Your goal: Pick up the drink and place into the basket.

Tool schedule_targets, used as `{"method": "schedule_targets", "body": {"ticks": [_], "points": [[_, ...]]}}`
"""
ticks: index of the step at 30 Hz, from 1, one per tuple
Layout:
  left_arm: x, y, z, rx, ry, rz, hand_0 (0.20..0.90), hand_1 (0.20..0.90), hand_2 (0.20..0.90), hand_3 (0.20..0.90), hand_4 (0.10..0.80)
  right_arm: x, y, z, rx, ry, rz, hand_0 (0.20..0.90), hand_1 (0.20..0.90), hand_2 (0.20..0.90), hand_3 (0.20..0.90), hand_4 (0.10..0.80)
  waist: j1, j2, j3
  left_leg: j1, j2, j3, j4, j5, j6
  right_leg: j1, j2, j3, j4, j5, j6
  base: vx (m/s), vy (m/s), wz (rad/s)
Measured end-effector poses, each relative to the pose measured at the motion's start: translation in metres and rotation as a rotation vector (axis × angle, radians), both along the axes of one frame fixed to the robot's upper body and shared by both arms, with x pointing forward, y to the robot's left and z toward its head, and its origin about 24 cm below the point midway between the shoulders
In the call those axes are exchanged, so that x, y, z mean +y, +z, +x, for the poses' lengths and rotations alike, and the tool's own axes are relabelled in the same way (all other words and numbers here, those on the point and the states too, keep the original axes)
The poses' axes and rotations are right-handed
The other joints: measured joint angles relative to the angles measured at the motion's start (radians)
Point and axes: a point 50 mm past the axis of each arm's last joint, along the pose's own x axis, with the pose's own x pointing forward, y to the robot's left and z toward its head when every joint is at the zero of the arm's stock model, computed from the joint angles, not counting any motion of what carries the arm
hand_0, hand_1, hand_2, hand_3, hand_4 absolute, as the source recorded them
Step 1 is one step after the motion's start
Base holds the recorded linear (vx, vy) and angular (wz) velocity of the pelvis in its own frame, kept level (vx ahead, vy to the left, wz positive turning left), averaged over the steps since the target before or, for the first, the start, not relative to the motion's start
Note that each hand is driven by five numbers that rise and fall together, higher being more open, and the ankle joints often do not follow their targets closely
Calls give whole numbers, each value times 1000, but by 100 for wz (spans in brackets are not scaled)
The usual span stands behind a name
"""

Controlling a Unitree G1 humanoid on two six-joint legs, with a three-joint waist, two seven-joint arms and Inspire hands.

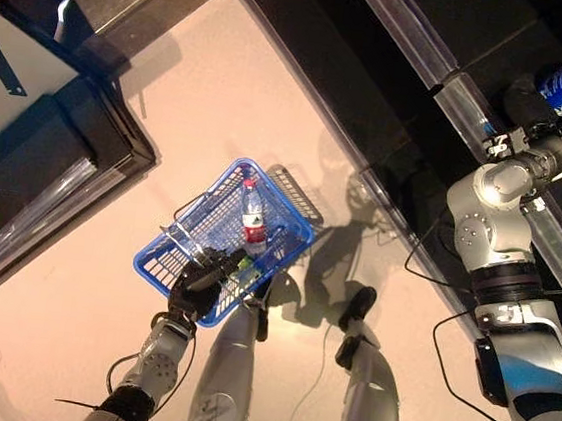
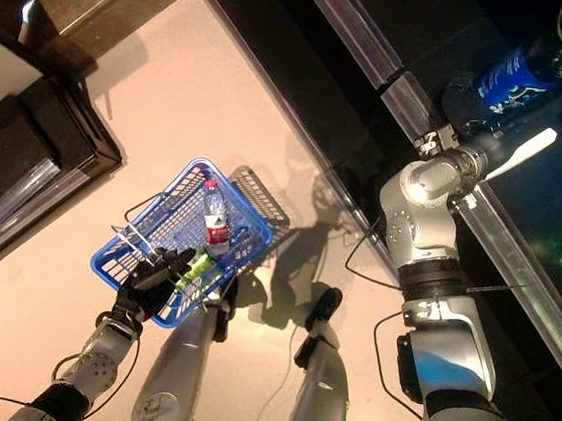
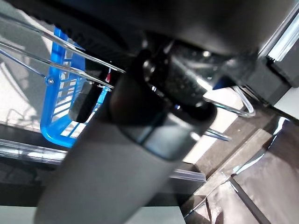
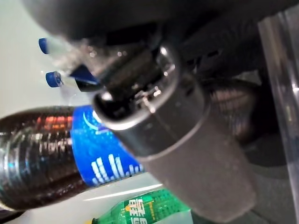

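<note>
The left robot hand (image 1: 203, 281) curls round the wire handle (image 1: 185, 239) of the blue basket (image 1: 271, 253), near the robot, above the floor. A clear bottle (image 1: 253, 216) and a green one (image 2: 194, 268) already lie inside. Far off, the right robot hand (image 2: 469, 145) reaches to the dark cola bottle (image 2: 517, 72) on the shelf. I cannot tell if its fingers are closed. That drink still has to go in.

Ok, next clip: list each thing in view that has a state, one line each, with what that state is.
Blue basket: hanging from the left hand, handles raised.
Clear bottle: lying inside the basket, capped.
Green bottle: lying inside the basket.
Left hand: shut on the basket's handle.
Dark cola bottle: on the shelf, by the right hand; grip unclear.
</note>
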Motion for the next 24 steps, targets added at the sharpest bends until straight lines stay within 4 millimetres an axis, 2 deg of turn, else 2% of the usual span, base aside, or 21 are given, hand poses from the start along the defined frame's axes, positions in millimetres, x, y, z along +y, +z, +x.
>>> {"method": "schedule_targets", "body": {"ticks": [3,5,6,7,8,16,24], "points": [[1,0,0,1,2,-6,300,300,300,200,100,-8,5,3,-13,-14,55,900,900,900,900,800,1,0,0,-3,-2,0,0,0,0,-2,-2,-2,0,0,0,0,0,0],[1,0,0,1,1,-6,300,300,300,200,100,-11,8,3,-27,-11,77,806,806,806,790,690,2,0,0,-5,-3,-1,0,0,1,-3,-4,-2,0,0,0,0,0,0],[2,0,0,2,1,-7,300,300,300,200,100,-13,10,3,-46,-2,105,714,714,714,683,583,2,0,0,-5,-4,-1,0,-1,1,-4,-4,-3,0,0,0,0,0,0],[2,0,0,3,1,-8,300,300,300,200,100,-15,12,3,-60,3,120,342,342,342,249,149,2,0,0,-6,-5,-2,0,-1,2,-4,-5,-3,0,0,0,0,0,0],[2,0,0,4,1,-7,300,300,300,200,100,-16,13,3,-66,4,129,300,300,300,200,100,2,0,0,-7,-6,-2,0,-1,2,-5,-6,-3,0,0,1,0,0,0],[7,3,0,1,-11,0,300,300,300,200,100,-54,16,0,-71,-52,184,300,300,300,200,100,3,1,0,-28,-10,-13,3,0,5,-16,-13,-26,1,1,2,-1,-10,4],[7,3,-1,-2,-17,-22,300,300,300,200,100,-57,15,1,-66,-27,166,300,300,300,200,100,11,1,0,-31,-10,-17,9,0,5,-15,-13,-26,5,1,2,0,0,0]]}}
